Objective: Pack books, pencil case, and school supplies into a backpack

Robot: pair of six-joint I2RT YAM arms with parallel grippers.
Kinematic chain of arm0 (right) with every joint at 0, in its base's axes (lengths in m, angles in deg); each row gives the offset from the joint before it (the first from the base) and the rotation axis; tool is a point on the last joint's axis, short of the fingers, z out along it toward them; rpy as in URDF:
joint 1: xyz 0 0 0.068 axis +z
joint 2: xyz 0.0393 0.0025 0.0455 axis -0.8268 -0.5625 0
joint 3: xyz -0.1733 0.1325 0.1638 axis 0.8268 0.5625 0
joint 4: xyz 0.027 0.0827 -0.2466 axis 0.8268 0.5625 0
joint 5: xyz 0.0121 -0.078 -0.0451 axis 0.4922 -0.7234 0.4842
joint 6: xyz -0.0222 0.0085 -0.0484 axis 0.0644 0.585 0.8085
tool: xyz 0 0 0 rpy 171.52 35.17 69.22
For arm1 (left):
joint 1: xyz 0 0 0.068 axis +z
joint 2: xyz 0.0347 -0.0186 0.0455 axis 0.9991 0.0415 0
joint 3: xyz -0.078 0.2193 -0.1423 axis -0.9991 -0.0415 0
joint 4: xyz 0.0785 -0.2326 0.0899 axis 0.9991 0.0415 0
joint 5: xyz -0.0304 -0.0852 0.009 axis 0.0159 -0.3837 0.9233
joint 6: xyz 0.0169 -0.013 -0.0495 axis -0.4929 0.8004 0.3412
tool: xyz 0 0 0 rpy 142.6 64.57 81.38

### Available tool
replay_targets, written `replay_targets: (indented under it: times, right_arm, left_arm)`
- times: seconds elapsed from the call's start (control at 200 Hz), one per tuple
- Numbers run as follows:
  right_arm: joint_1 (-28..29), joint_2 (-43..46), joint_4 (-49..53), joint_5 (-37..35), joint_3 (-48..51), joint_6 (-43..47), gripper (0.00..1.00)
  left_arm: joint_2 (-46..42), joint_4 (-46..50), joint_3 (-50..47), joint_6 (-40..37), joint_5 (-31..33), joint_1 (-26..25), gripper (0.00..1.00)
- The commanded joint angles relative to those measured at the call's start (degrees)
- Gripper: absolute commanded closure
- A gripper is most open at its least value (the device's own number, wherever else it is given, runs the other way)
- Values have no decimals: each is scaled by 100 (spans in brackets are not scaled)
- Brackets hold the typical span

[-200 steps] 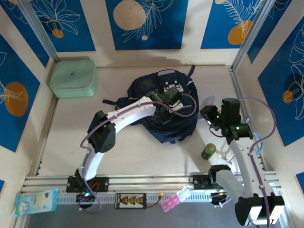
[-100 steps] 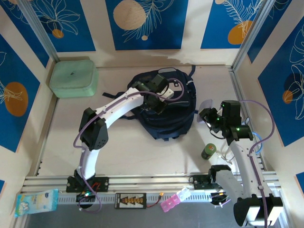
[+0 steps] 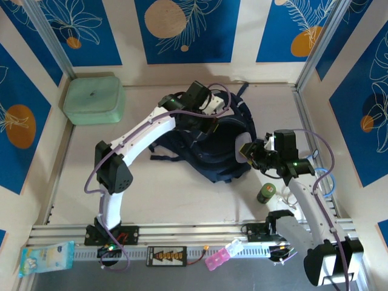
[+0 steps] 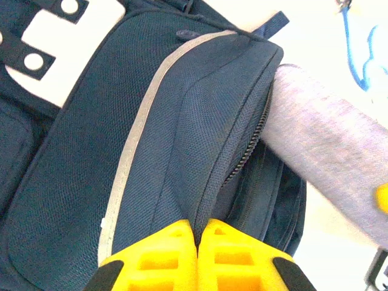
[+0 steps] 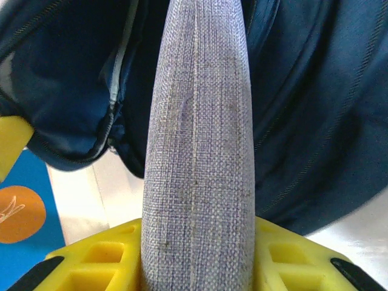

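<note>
The flap of the backpack (image 4: 145,151) is pinched by the outstretched left gripper (image 4: 197,225); a grey pencil case (image 5: 197,121) is clamped in the right gripper (image 5: 197,239), angled into the opening.

No legible text, no readable labels

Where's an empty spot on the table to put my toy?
Bare table lies between the backpack and the arm bases, and on the left, nearer than the green case. Crowded right of the backpack: right pincer, pencil case, small bottle.
</note>
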Motion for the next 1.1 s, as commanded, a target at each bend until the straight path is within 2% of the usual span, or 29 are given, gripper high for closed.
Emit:
replay_targets:
  times: [0.0, 0.15, 0.3, 0.37, 0.435, 0.56, 0.625, 0.685, 0.9, 1.095]
  right_arm:
    - [198, -222, -740, 30, 42, -571, 65]
    - [609, -828, -1178, -431, -293, -834, 65]
    - [897, -1367, -1318, -1482, -661, -1256, 66]
    - [1008, -1611, -1762, -1849, -706, -1322, 65]
    - [1030, -1918, -2125, -1663, -827, -1342, 60]
    - [1174, -2327, -2766, -1097, -972, -1169, 43]
    - [1283, -2286, -2787, -1218, -918, -1055, 36]
    - [1330, -2171, -2472, -1501, -872, -979, 35]
    - [1257, -1695, -1488, -2079, -751, -810, 40]
    - [1269, -1942, -1422, -1959, -860, -729, 58]
  left_arm:
    - [-202, -295, 477, 267, -582, -94, 97]
    - [-121, -277, 583, 468, -628, -106, 97]
    - [-92, -267, 629, 615, -564, -97, 97]
    - [-60, -220, 706, 682, -542, -91, 97]
    - [-17, -151, 813, 736, -526, -60, 97]
    - [-2, -74, 870, 824, -525, 45, 96]
    - [4, -39, 869, 826, -457, 65, 95]
    - [24, -22, 871, 805, -452, 66, 94]
    - [78, -26, 869, 805, -534, 74, 93]
    - [129, -74, 869, 879, -699, 80, 93]
